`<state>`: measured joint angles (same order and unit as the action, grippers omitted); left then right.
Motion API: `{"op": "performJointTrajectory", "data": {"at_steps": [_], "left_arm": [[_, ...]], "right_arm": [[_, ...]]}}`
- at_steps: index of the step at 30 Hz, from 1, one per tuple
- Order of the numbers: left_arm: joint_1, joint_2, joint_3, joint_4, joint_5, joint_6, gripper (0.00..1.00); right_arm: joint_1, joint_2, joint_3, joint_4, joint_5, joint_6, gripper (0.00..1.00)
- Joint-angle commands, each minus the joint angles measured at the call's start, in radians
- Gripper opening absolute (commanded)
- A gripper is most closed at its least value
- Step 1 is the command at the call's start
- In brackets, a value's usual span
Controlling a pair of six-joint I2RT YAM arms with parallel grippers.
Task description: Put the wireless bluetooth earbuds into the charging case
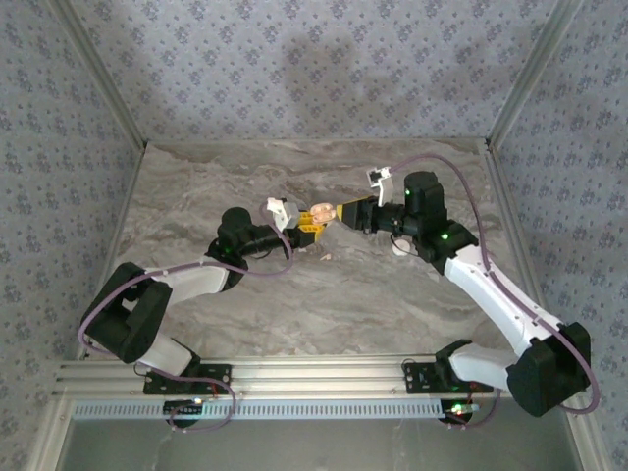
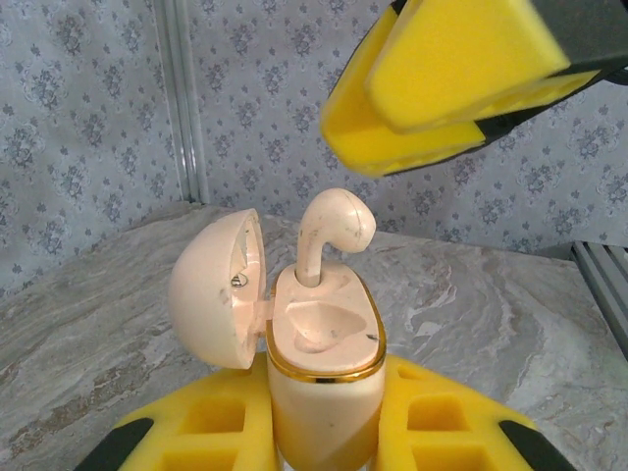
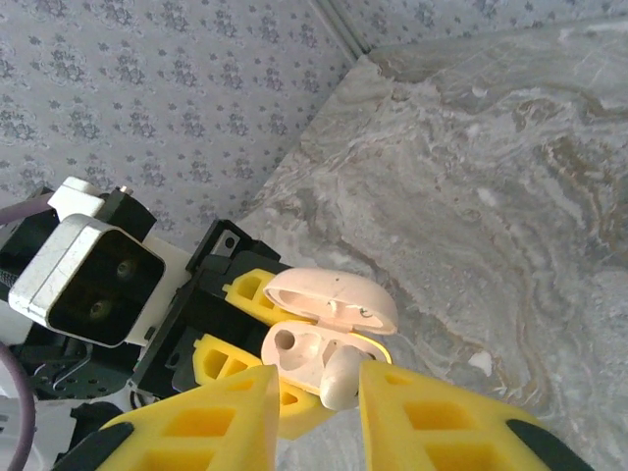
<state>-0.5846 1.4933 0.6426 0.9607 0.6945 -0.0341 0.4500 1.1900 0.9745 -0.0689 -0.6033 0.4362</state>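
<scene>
My left gripper (image 1: 312, 228) is shut on the cream charging case (image 2: 324, 392), holding it upright above the table with its lid (image 2: 218, 289) swung open to the left. One cream earbud (image 2: 334, 231) stands with its stem in the far socket, its head sticking up above the case. The near socket (image 2: 319, 329) is empty. My right gripper (image 2: 442, 88) hovers just above that earbud, apart from it. In the right wrist view its fingers (image 3: 432, 412) stand open either side of the earbud (image 3: 343, 378) and the case (image 3: 299, 348), with nothing gripped.
The marble tabletop (image 1: 294, 294) spreads all round the two grippers, walled by patterned panels with metal corner posts (image 2: 182, 98). A small pale thing (image 1: 397, 247) lies on the table under the right arm; I cannot tell what it is.
</scene>
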Motion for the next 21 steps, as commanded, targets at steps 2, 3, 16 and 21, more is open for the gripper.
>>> {"op": "performJointTrajectory", "data": {"at_steps": [2, 3, 16, 21], "left_arm": [[0.003, -0.026, 0.029, 0.012, 0.016, 0.018, 0.19], [0.003, -0.027, 0.031, 0.01, 0.016, 0.017, 0.19], [0.002, -0.023, 0.042, 0.004, 0.019, 0.014, 0.19], [0.003, -0.022, 0.046, 0.003, 0.02, 0.014, 0.19]], "right_arm": [[0.0, 0.017, -0.007, 0.027, -0.05, 0.027, 0.26], [-0.001, 0.02, -0.008, 0.027, -0.053, 0.027, 0.25], [0.022, 0.051, 0.0, 0.031, -0.075, 0.021, 0.19], [0.031, 0.058, 0.005, 0.026, -0.069, 0.016, 0.18]]}}
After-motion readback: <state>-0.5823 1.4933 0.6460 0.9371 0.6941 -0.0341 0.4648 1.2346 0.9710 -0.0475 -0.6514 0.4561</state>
